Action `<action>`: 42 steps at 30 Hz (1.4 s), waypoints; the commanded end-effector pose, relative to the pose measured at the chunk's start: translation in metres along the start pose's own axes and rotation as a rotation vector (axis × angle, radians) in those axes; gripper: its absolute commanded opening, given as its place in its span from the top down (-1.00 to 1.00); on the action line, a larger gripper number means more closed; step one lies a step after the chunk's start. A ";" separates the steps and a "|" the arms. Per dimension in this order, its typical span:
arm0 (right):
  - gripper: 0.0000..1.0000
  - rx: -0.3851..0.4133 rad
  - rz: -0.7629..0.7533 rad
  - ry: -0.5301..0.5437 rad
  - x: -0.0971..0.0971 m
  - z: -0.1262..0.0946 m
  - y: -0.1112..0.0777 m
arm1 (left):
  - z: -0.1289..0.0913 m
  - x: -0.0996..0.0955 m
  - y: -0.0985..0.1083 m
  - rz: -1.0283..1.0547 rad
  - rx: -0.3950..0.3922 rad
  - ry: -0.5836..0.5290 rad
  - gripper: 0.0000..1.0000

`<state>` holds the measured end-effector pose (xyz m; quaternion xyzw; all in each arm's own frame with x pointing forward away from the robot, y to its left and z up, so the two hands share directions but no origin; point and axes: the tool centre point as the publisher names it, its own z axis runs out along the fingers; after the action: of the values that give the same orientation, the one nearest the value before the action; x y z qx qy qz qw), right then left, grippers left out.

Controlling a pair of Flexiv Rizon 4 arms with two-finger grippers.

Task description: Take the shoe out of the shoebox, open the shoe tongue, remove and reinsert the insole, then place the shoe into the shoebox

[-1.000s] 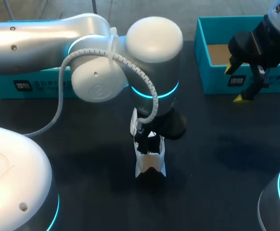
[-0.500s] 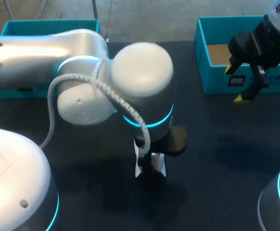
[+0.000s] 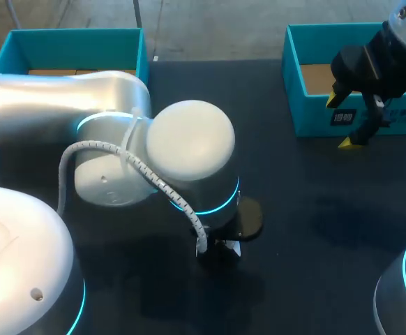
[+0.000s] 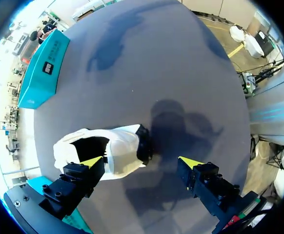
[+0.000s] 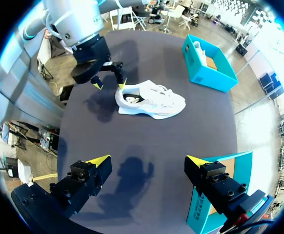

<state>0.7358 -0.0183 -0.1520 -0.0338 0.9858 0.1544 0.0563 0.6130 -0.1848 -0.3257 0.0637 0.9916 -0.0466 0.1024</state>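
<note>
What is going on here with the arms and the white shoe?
The white shoe lies on the dark table, outside any box. The left gripper is open just above the shoe's heel end, gripping nothing. The right gripper is open too and empty, off to the side by a teal shoebox.

The shoe is a white laced sneaker with a dark inside, upright on its sole on the dark table, outside both boxes. The left box and the right box, both teal and open, stand well apart from it at the table's far side, brown floors showing.
</note>
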 end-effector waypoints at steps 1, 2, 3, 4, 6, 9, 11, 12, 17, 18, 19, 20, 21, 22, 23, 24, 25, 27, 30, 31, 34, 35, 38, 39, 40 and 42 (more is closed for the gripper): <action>-1.00 0.004 0.001 0.004 -0.002 0.001 0.001 | 0.010 -0.006 0.004 -0.013 0.005 0.017 -1.00; -1.00 0.004 0.001 0.004 -0.002 0.001 0.001 | 0.012 -0.007 0.006 -0.024 -0.008 0.015 -1.00; -1.00 0.004 0.001 0.004 -0.002 0.001 0.001 | 0.013 -0.008 0.007 -0.024 -0.008 0.019 -1.00; -1.00 0.004 0.001 0.004 -0.002 0.001 0.001 | 0.015 -0.009 0.007 -0.032 -0.011 0.019 -1.00; -1.00 0.004 0.001 0.004 -0.002 0.001 0.001 | 0.019 -0.010 0.008 -0.038 -0.013 0.020 -1.00; -1.00 0.004 0.001 0.004 -0.002 0.001 0.001 | 0.025 -0.012 0.006 -0.048 -0.015 0.031 -1.00; -1.00 0.004 0.001 0.004 -0.002 0.001 0.001 | 0.029 -0.012 0.004 -0.049 -0.013 0.033 -1.00; -1.00 0.004 0.001 0.004 -0.002 0.001 0.001 | 0.032 -0.012 0.003 -0.050 -0.018 0.040 -1.00; -1.00 0.004 0.001 0.004 -0.002 0.001 0.001 | 0.044 -0.013 0.000 -0.064 -0.023 0.067 -1.00; -1.00 0.004 0.001 0.004 -0.002 0.001 0.001 | 0.046 -0.013 -0.001 -0.067 -0.021 0.070 -1.00; -1.00 0.004 0.001 0.004 -0.002 0.001 0.001 | 0.048 -0.013 -0.001 -0.066 -0.020 0.072 -1.00; -1.00 0.004 0.001 0.004 -0.002 0.001 0.001 | 0.051 -0.013 -0.002 -0.066 -0.025 0.078 -1.00; -1.00 0.004 0.001 0.004 -0.002 0.001 0.001 | 0.053 -0.013 -0.003 -0.066 -0.025 0.080 -1.00; -1.00 0.004 0.001 0.004 -0.002 0.001 0.001 | 0.055 -0.013 -0.004 -0.065 -0.026 0.085 -1.00; -1.00 0.004 0.001 0.004 -0.002 0.001 0.001 | 0.058 -0.014 -0.005 -0.067 -0.028 0.088 -1.00; -1.00 0.004 0.001 0.004 -0.002 0.001 0.001 | 0.059 -0.014 -0.005 -0.070 -0.025 0.094 -1.00; -1.00 0.004 0.001 0.004 -0.002 0.001 0.001 | 0.060 -0.013 -0.005 -0.070 -0.023 0.095 -1.00; -1.00 0.004 0.001 0.004 -0.002 0.001 0.001 | 0.064 -0.014 -0.007 -0.073 -0.028 0.103 -1.00; -1.00 0.004 0.001 0.004 -0.002 0.001 0.001 | 0.069 -0.013 -0.007 -0.075 -0.031 0.116 -1.00; -1.00 0.004 0.001 0.004 -0.002 0.001 0.001 | 0.070 -0.013 -0.006 -0.077 -0.031 0.120 -1.00; -1.00 0.004 0.001 0.004 -0.002 0.001 0.001 | 0.073 -0.012 -0.003 -0.084 -0.030 0.128 -1.00; -1.00 0.004 0.001 0.004 -0.002 0.001 0.001 | 0.075 -0.013 -0.003 -0.085 -0.030 0.130 -1.00; -1.00 0.004 0.001 0.004 -0.002 0.001 0.001 | 0.076 -0.011 -0.002 -0.086 -0.030 0.137 -1.00; -1.00 0.004 0.001 0.004 -0.002 0.001 0.001 | 0.076 -0.011 -0.002 -0.086 -0.030 0.138 -0.85; -1.00 0.004 0.001 0.004 -0.002 0.001 0.001 | 0.076 -0.011 -0.002 -0.086 -0.029 0.141 -0.67; -1.00 0.004 0.001 0.004 -0.002 0.001 0.001 | 0.077 -0.010 -0.002 -0.086 -0.028 0.146 0.02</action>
<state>0.7358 -0.0184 -0.1519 -0.0338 0.9858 0.1543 0.0563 0.6367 -0.1960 -0.3961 0.0215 0.9988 -0.0310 0.0320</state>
